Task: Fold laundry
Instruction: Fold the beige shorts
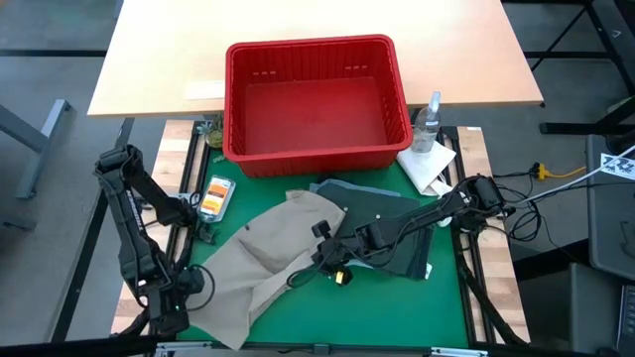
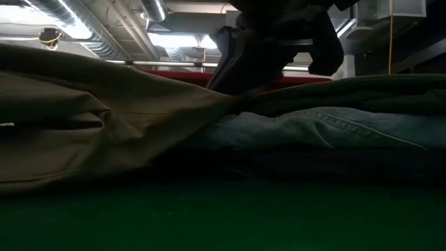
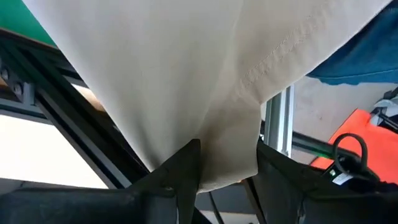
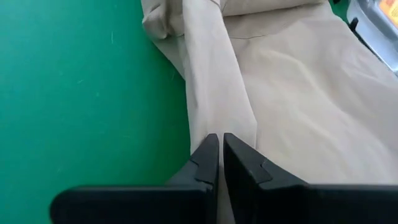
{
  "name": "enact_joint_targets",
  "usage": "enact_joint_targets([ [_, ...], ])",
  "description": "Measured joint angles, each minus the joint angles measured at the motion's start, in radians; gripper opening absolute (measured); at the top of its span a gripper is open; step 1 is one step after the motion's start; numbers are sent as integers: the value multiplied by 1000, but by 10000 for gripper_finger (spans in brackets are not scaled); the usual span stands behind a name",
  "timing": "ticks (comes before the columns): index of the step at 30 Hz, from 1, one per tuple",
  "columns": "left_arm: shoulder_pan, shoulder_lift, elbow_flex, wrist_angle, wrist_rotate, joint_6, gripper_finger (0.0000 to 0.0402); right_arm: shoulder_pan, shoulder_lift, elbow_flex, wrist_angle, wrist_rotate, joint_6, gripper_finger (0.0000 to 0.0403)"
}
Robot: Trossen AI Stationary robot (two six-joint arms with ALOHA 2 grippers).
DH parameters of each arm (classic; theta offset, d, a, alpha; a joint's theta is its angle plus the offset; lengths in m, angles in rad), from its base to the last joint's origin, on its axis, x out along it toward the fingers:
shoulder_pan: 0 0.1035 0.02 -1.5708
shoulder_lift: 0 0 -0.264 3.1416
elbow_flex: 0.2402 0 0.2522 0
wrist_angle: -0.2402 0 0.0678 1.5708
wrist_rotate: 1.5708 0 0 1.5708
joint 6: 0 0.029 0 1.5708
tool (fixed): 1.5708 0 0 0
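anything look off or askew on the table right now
Yes: the beige khaki garment lies crumpled and diagonal, one corner spilling over the table's near-left edge by the left gripper. The red basket sits empty.

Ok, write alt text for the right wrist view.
The right end effector is pinched shut on a fold of the beige khaki cotton garment, which spreads across a flat green table mat. One corner shows a clear plastic item with an orange label.
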Motion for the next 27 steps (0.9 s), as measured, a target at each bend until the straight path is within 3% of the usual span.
enact_joint_targets([
  [4,-10,0,0,2,-21,-17,137,0,0,1,5,0,-47,26],
  [10,-13,0,0,-2,-219,-80,138,0,-1,15,-27,-1,-47,26],
  [16,-18,0,0,-2,-140,-191,138,0,-1,15,-31,-20,-47,26],
  [22,-36,0,1,-45,-63,-203,138,0,-1,15,-27,-20,-74,26],
  [27,-58,1,1,-135,-211,-286,138,0,-1,15,-22,-20,-92,26],
])
